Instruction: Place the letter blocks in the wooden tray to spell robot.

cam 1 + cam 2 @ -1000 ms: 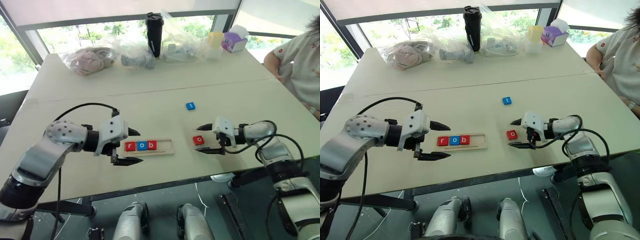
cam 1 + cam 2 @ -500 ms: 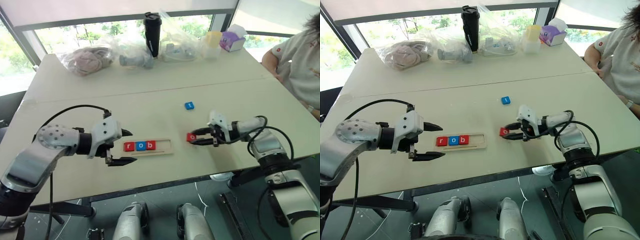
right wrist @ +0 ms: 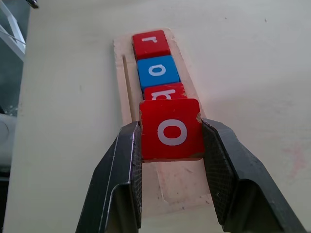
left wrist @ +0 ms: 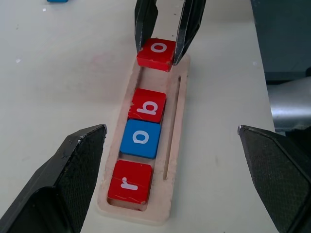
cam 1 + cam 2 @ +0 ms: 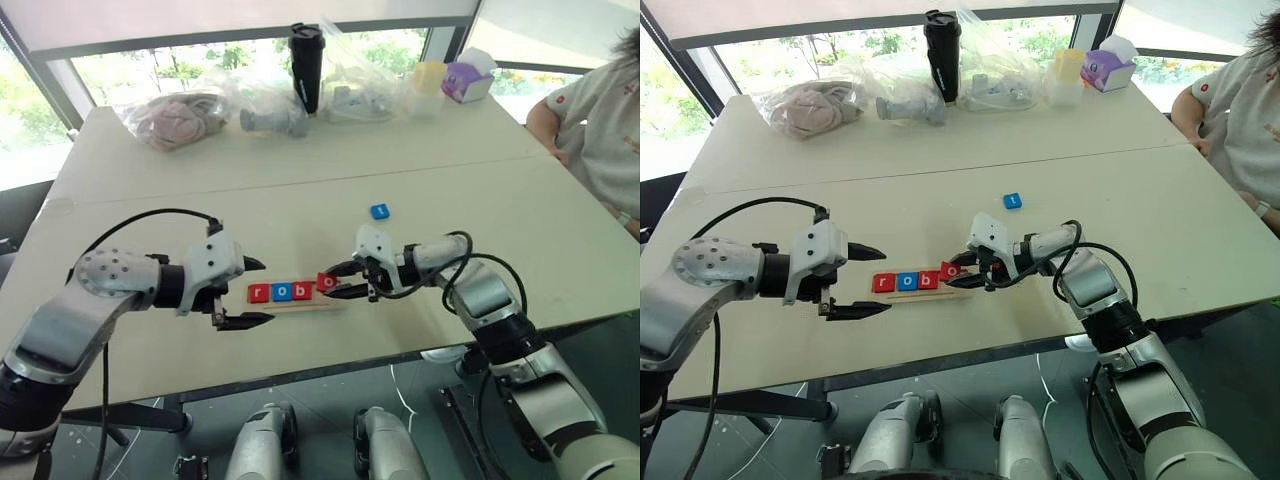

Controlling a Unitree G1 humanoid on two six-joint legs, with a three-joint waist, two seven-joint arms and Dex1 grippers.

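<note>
Your right gripper (image 3: 170,160) was pinched tight on the red "o" block (image 3: 171,129), one finger on each side. You held it just above the wooden tray (image 4: 176,145), right past the red "b" block (image 4: 147,105). In front of it sat the "r" block (image 4: 129,181), the blue "o" block (image 4: 141,138) and the "b" in a row. The next spot was empty, so you needed to keep the block flat, lower it slowly and let go only when it sat inside the rim. Your left gripper (image 5: 245,292) hung wide open, holding nothing, beside the tray's "r" end. The blue "t" block (image 5: 380,211) lay well apart on the table (image 5: 300,170).
</note>
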